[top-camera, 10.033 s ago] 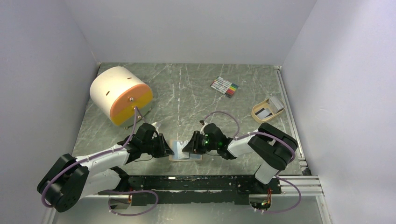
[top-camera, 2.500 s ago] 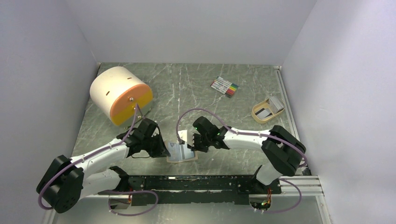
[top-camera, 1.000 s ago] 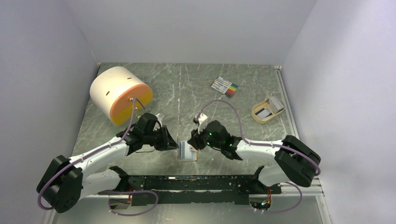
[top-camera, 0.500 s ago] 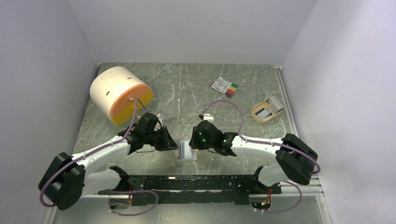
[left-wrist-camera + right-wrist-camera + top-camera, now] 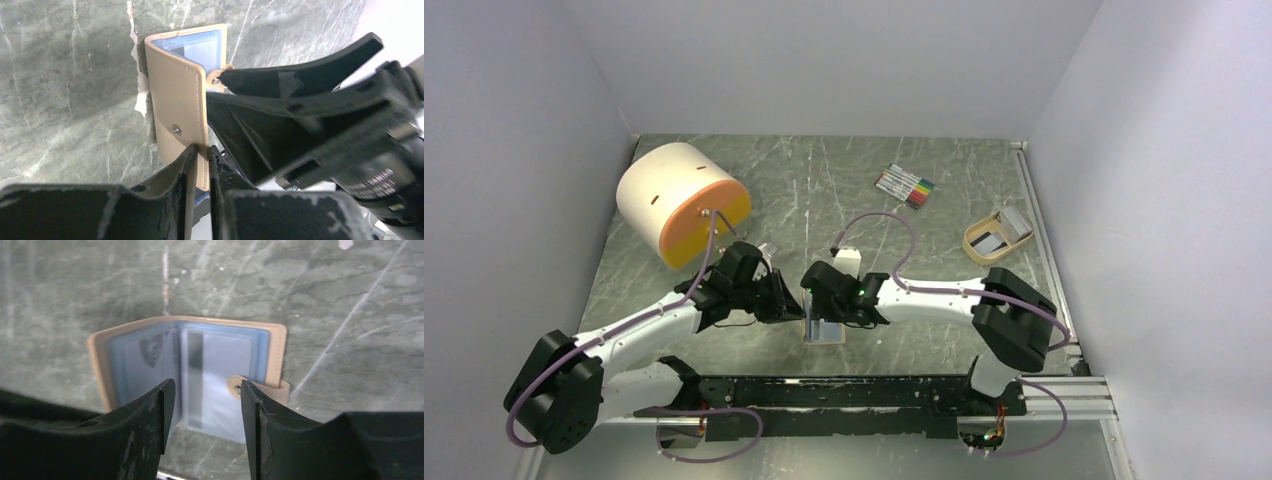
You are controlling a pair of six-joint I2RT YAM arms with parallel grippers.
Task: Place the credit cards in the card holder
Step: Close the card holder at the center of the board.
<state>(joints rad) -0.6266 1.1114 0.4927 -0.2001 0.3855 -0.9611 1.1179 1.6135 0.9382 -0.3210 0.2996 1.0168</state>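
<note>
Table: a dark green marble-patterned tabletop [image 5: 824,190] is filling the walled work cell.
Drum: a cream cylinder with an orange end face [image 5: 682,203] is lying on its side at the far left.
Left claw: the left gripper [image 5: 201,150] is pinching the near edge of the wallet's tan cover, propping that cover upright.
Right claw: the right gripper [image 5: 206,390] is hovering over the open sleeves with its jaws standing wide and nothing between them.
Tray: a tan open-topped tray [image 5: 972,240] is sitting at the right edge, well apart from both claws.
Pens: a bundle of coloured marker pens [image 5: 905,186] is lying towards the back.
Card holder: the small tan leather-look folding wallet with pale blue clear sleeves [image 5: 220,360] is lying open towards the near edge of the table, between the two claws.
Credit cards: a small stack of whitish-grey plastic cards [image 5: 1014,222] is leaning inside the tray.
Done, as I judge it: two sleeves are showing contents, one with a printed face and one with a dark band, so some cards seem to be seated already.
Left to do: the tray's stack is waiting to be fetched and slid in.
</note>
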